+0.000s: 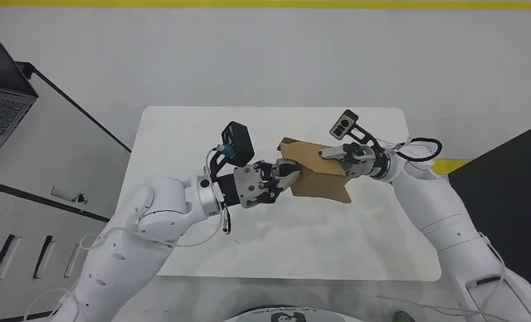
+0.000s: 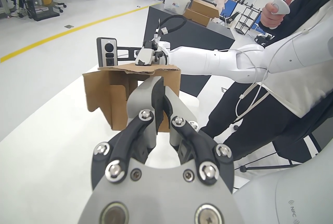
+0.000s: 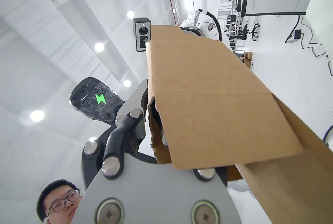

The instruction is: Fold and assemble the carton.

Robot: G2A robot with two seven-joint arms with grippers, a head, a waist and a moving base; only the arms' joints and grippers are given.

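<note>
In the top view, the carton (image 1: 318, 171) sat tilted and part-opened over the middle of the table (image 1: 249, 131). The left gripper (image 1: 280, 176) met it from 9 o'clock and the right gripper (image 1: 342, 156) from 2 o'clock.

In the left wrist view, the left claw was clenched on a thin cardboard wall at the carton's near end. Farther off, the right claw pinched the upper flap, whose edge looked crumpled.

In the right wrist view, 1 finger (image 3: 135, 102) lay outside a panel and the other was hidden inside, so the claw appeared to be grasping that wall.

With 2 grips on thin board, uneven pulling could tear the flap or rack the carton out of square. A slip at either grip would leave it swinging from the other.
</note>
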